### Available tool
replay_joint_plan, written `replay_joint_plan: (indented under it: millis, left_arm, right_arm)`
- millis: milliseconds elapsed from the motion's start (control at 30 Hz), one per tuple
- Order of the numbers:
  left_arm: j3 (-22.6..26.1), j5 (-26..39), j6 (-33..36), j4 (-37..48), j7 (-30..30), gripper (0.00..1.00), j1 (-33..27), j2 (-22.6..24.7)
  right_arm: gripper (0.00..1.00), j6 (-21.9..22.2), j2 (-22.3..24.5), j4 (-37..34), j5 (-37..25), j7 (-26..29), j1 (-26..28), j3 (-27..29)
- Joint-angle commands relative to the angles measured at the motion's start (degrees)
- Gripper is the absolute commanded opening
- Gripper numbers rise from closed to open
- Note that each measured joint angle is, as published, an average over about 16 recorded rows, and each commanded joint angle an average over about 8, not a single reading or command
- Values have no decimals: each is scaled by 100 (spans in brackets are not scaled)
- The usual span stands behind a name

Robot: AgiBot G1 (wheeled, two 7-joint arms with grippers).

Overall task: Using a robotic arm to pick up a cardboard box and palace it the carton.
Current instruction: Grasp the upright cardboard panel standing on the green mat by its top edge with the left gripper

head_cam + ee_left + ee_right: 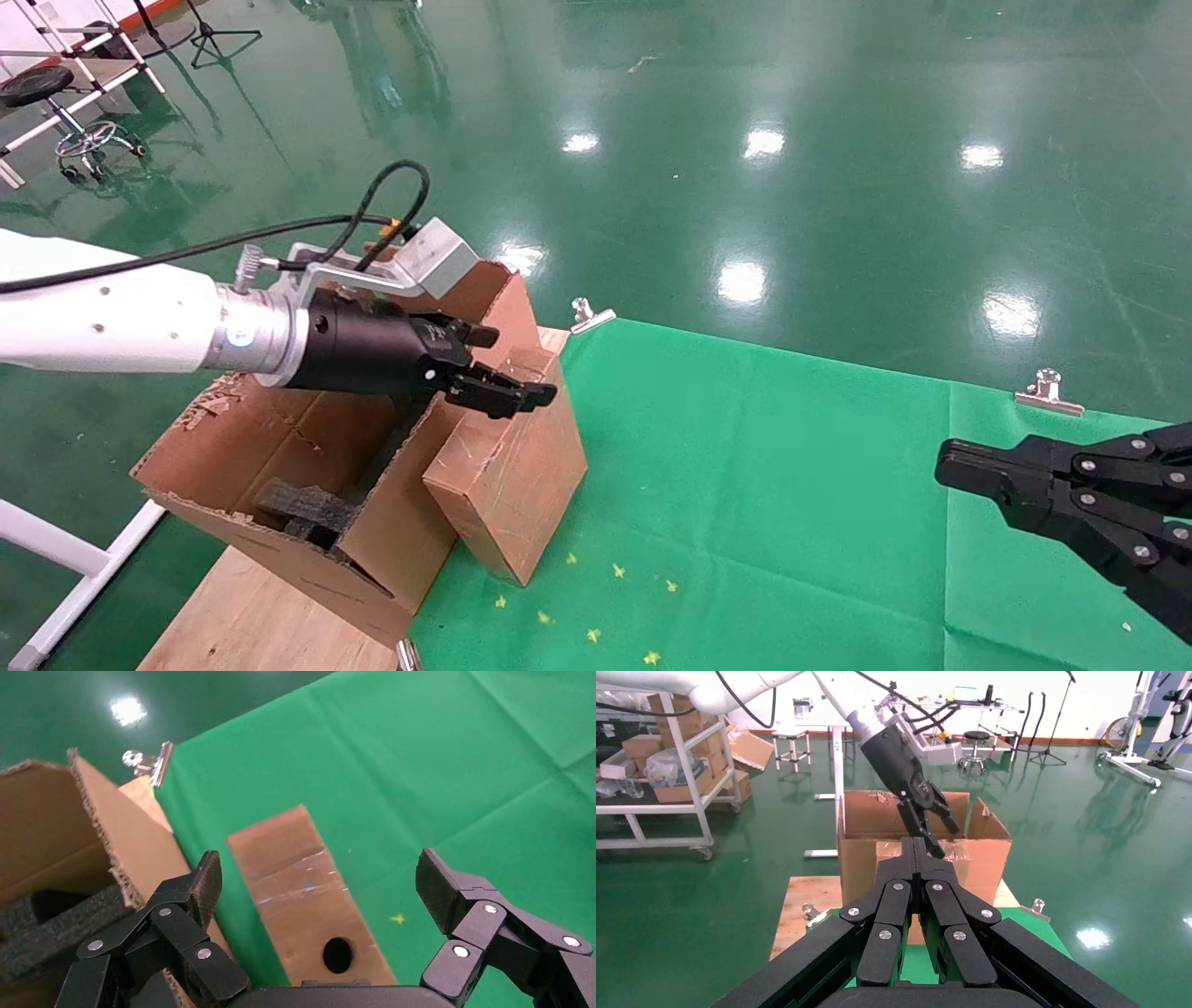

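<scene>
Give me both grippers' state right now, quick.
Left gripper: open, empty, poised over the cardboard box beside the carton.
Right gripper: shut, empty, parked over the green cloth.

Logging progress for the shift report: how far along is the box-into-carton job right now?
Early stage. Nothing is packed: the cardboard box stands on the green cloth beside the carton. In hand: the left pincer hangs open over the box, not gripping. Left: grasp, lift, place inside. The right pincer sits shut, off to the side.
</scene>
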Motion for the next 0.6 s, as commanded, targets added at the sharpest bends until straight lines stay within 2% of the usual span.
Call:
replay_joint_plan:
  millis: [33, 500, 567, 600]
  left_arm:
    - [43, 70, 1, 0, -67, 100, 20, 39]
    - [271, 513, -12, -4, -296, 100, 170, 167]
    - [291, 552, 4, -3, -311, 100, 167, 179]
    - [298, 567, 9, -3, -316, 100, 165, 184]
  right_arm:
    - [0, 0, 0, 0, 0, 0, 0, 0]
    - [0, 0, 0, 0, 1, 0, 0, -1]
    - [7, 1, 1, -1, 1, 0, 0, -1]
    - [17, 1, 1, -1, 1, 0, -1, 0]
